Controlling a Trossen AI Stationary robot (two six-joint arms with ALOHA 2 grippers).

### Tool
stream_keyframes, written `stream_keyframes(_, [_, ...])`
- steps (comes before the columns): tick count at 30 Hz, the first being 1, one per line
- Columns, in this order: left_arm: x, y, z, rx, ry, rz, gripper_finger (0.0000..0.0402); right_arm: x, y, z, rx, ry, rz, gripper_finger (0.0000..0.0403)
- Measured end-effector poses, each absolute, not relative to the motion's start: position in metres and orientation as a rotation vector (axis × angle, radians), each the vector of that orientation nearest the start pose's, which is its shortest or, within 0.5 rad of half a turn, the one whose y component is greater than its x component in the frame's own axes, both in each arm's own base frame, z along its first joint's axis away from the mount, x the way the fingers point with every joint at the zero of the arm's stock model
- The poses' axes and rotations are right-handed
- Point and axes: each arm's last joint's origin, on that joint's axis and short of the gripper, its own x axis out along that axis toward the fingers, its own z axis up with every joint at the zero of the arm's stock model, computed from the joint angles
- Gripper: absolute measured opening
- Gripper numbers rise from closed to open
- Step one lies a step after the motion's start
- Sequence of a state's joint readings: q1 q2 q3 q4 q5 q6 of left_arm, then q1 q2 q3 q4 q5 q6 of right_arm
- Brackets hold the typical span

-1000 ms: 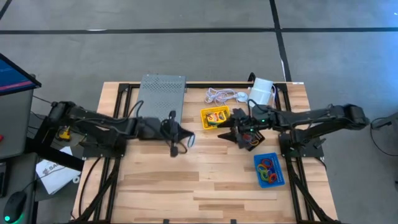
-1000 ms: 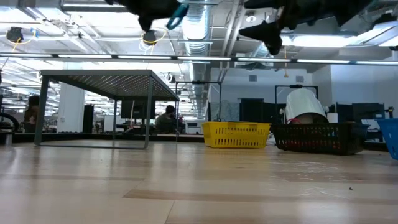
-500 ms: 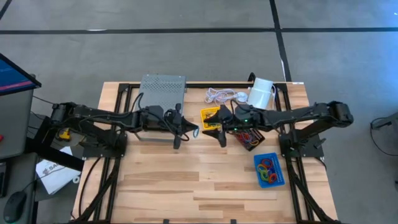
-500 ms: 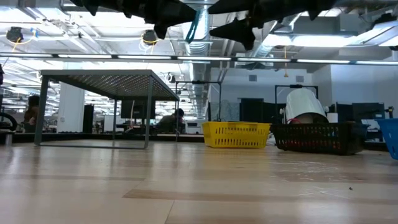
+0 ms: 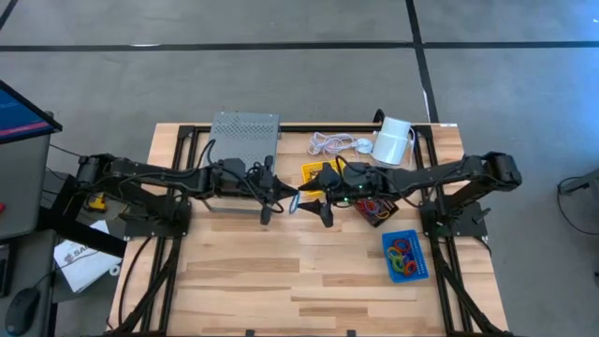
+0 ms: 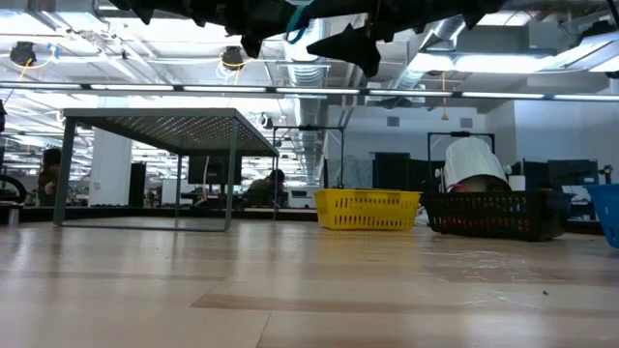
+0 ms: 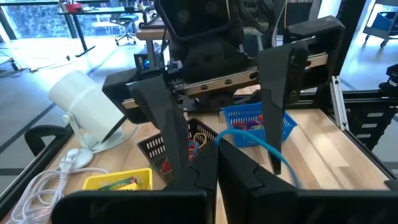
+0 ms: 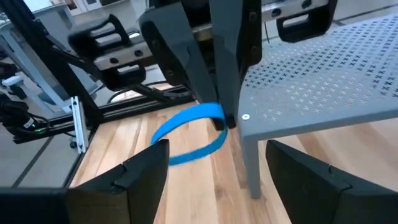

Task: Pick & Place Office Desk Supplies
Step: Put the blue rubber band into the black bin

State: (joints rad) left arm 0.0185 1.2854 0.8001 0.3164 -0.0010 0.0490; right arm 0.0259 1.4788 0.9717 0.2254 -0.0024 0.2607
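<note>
My left gripper (image 5: 288, 198) is shut on a blue rubber band (image 8: 193, 134), held in the air above the table's middle. My right gripper (image 5: 314, 204) is open and faces it from the right. Its two fingers (image 7: 280, 106) stand on either side of the rubber band (image 7: 261, 146). The yellow tray (image 5: 318, 173) holds a crayon box (image 7: 118, 183). The black mesh tray (image 5: 379, 208) and the blue tray (image 5: 405, 255) hold coloured rubber bands. All three trays sit flat on the table. My left gripper pinches the blue rubber band at one end of its loop (image 8: 219, 115) between its two shut fingertips, coming level from the table's left. The band is lifted clear of the table, and its free loop (image 7: 283, 165) sticks out sideways toward the table's near edge. My right gripper stands around the loop; I cannot tell whether it touches it.
A grey perforated stand (image 5: 243, 140) is at the far left of the table, close behind my left gripper. A coiled white cord (image 5: 329, 143) and a white cylinder (image 5: 393, 139) lie at the far edge. Bare wood (image 5: 281, 281) fills the near half.
My right gripper has moved toward the table's left, from above the black mesh tray past the yellow tray to my left gripper, staying open. My left gripper has moved a little to the right with the blue band, then held still.
</note>
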Motion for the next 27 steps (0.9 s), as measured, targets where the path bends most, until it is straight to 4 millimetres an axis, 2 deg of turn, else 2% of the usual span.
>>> stream_keyframes(7, [0.286,0.005,0.281,0.047,0.154,0.014,0.0,0.332,0.009,0.274,0.256,0.27,-0.006,0.0265])
stream_keyframes(23, [0.286,0.001,0.289,0.042,0.071,-0.125,0.0,0.337,0.009,0.278,0.248,0.19,0.006,0.0264])
stream_keyframes(27, [0.286,0.0,0.291,0.043,0.049,-0.156,0.0,0.337,0.009,0.279,0.248,0.186,0.006,0.0242])
